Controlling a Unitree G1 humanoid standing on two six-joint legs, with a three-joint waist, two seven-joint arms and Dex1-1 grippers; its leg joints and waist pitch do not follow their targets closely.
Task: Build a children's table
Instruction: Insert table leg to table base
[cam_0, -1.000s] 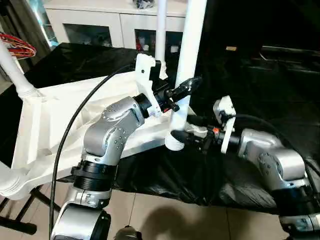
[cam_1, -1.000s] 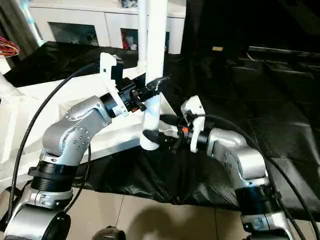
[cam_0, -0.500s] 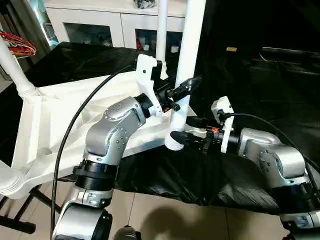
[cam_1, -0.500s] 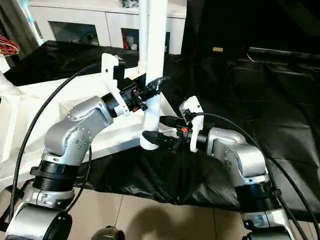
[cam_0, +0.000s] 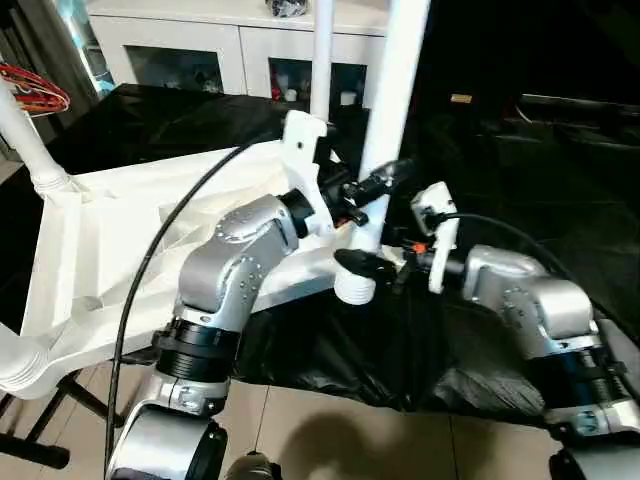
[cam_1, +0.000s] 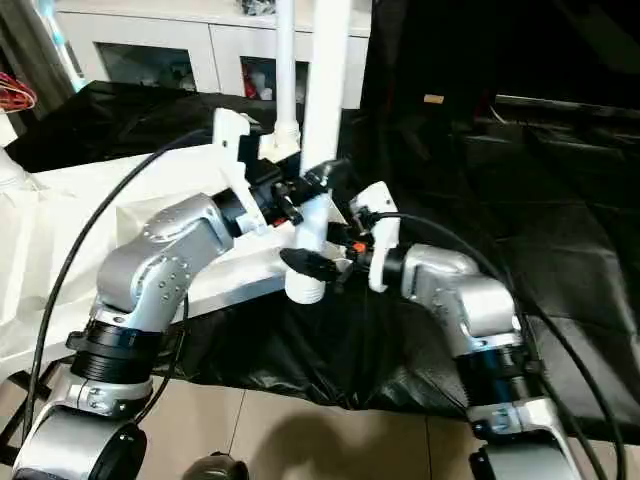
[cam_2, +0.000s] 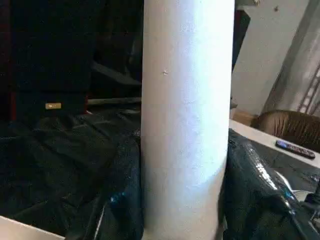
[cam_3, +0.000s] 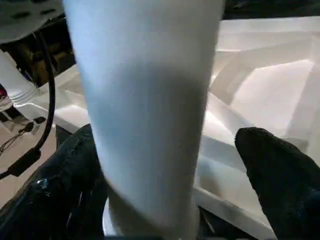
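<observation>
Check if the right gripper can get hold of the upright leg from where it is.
Probably yes. The right gripper stands open with its fingers either side of the leg near its base, not yet closed on it. The left gripper grips the leg higher up, clear of that spot.

Our left gripper tight around the tall white leg, our right gripper open beside its bottom end.

You have the tabletop lying underside up on the bench, toward its left half. A leg stands upright at the tabletop's near right corner. The left tool sits against that leg from the left, the right tool lower down, at its foot, from the right. Another leg stands behind it, a third at the far left corner. A cabinet stands behind the bench.
</observation>
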